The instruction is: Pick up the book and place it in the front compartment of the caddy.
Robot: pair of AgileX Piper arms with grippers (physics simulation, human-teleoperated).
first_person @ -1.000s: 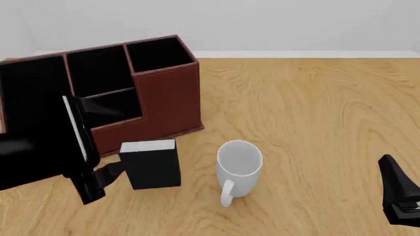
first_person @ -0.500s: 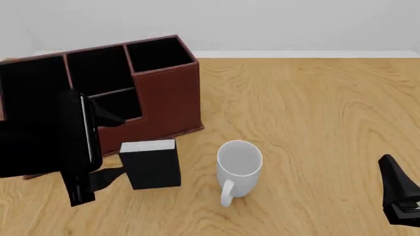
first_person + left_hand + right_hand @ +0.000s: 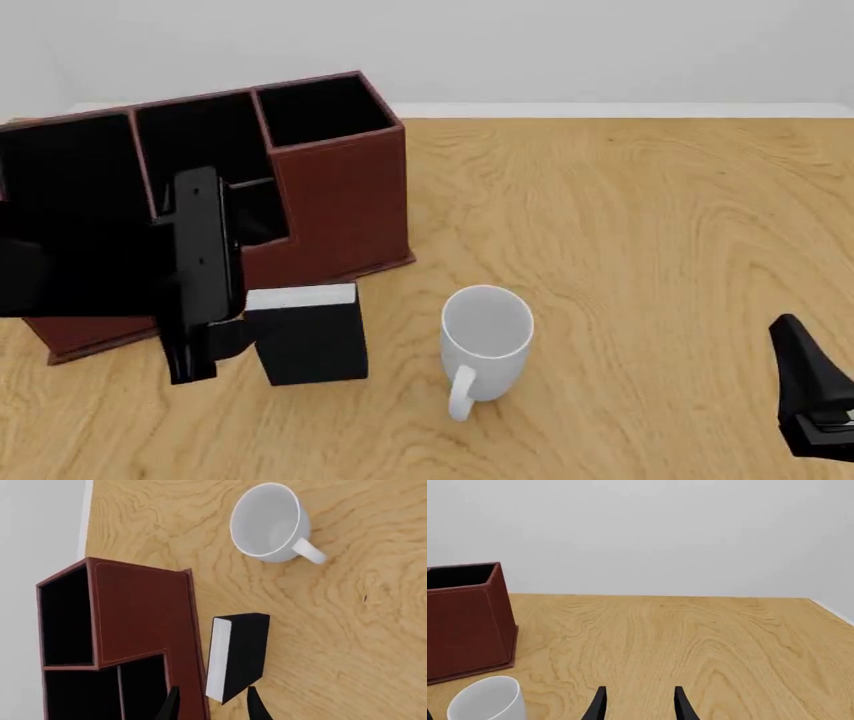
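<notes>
My left gripper (image 3: 210, 707) has swung in toward the book (image 3: 310, 335), fingers apart w/ nothing held, so grasp and placing in the caddy (image 3: 334, 190) remain.

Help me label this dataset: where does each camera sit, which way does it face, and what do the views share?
Front view: fixed above and behind the arms, facing forward and down; shows the left gripper by the book and the right gripper.
Left wrist view: behind its fingertips, looking down at the book.
Right wrist view: low, facing across the table; only its fingertips show.
All three share the mug and caddy.
</notes>
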